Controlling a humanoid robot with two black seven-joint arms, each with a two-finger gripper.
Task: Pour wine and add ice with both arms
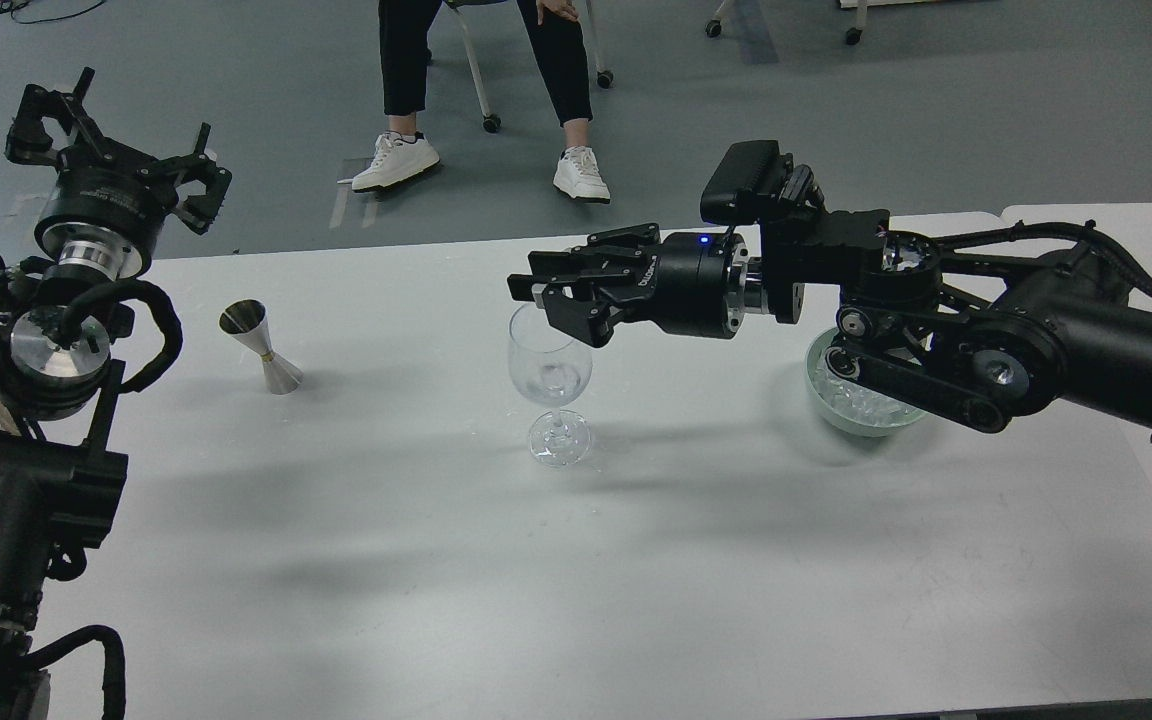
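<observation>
A clear wine glass stands upright at the table's middle, with some glassy bits low in its bowl. My right gripper hovers level just above the glass's rim, fingers pointing left with a narrow gap between them. I cannot make out whether ice sits in that gap. The ice fills a pale green bowl, partly hidden under my right arm. My left gripper is raised at the far left beyond the table's edge, claws spread and empty.
A steel jigger stands on the white table, left of the glass. A seated person's legs and white shoes and a wheeled chair are on the floor beyond the table's far edge.
</observation>
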